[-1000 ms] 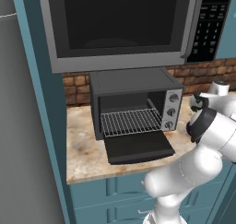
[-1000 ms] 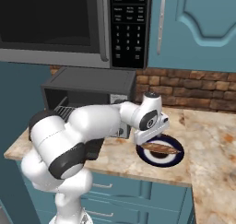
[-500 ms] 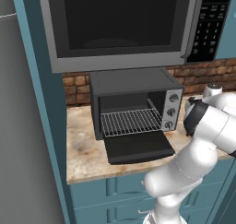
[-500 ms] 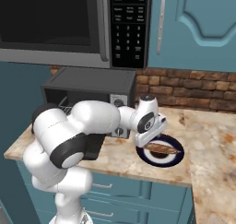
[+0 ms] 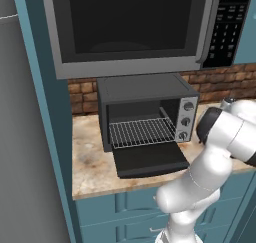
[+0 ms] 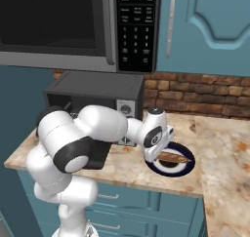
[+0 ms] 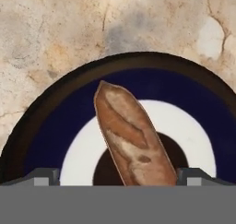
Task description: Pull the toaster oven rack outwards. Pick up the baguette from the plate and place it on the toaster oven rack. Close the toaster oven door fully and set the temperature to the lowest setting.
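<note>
A: Item one, far left, about nine o'clock?

B: Toaster oven on the counter; toaster oven door dropped flat open. The toaster oven rack reaches the cavity mouth, so the pull looks done, though I can't be certain.

A: Item two, toward three o'clock?

B: Plate, dark blue rim with a white ring, just beside the oven. The baguette lies on it, not lifted.

A: And the tool?

B: The tool hangs directly over the baguette, fingers spread wide, one each side of the loaf, clamped on nothing.

A: Outstanding?

B: Grasp the loaf, carry it to the rack, shut the door, turn the temperature knob to lowest.
</note>
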